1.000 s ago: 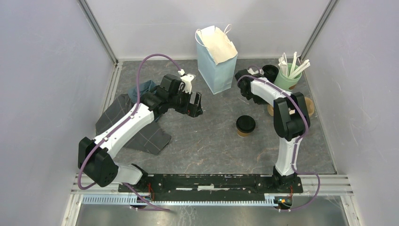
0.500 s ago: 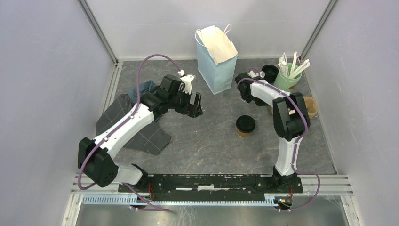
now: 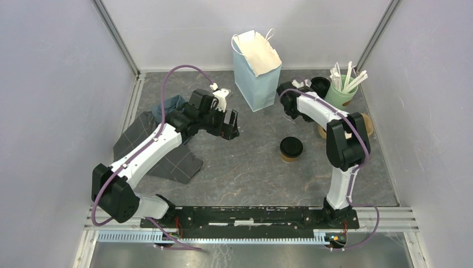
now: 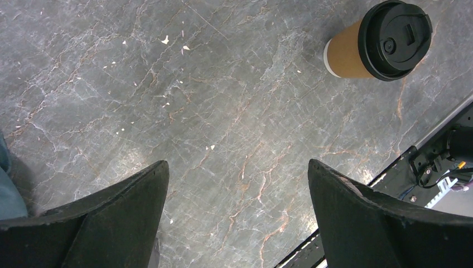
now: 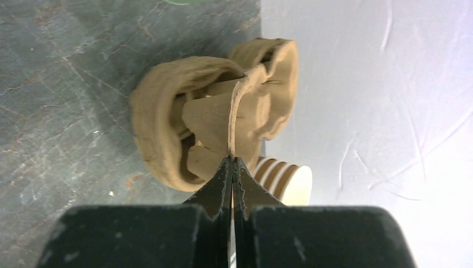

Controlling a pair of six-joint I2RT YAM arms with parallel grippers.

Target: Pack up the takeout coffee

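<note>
The takeout coffee (image 3: 290, 148), a kraft paper cup with a black lid (image 4: 395, 38), stands upright mid-table between the arms. My left gripper (image 4: 237, 184) hangs open over bare table, left of the cup (image 3: 230, 124), with nothing between its fingers. My right gripper (image 5: 232, 160) is shut on a thin upright ridge of the brown pulp cup carrier (image 5: 167, 128) near the right wall. In the top view the right forearm hides those fingers, and only bits of the carrier (image 3: 322, 132) show.
A pale blue paper bag (image 3: 255, 70) stands open at the back centre. A green holder with white cutlery (image 3: 341, 92) sits back right. A stack of lidless paper cups (image 5: 287, 181) lies in front of the carrier. A grey cloth (image 3: 153, 148) lies under the left arm.
The right jaws have closed onto the carrier's ridge, and the right wrist has shifted slightly toward the back. The left arm and the coffee have stayed put.
</note>
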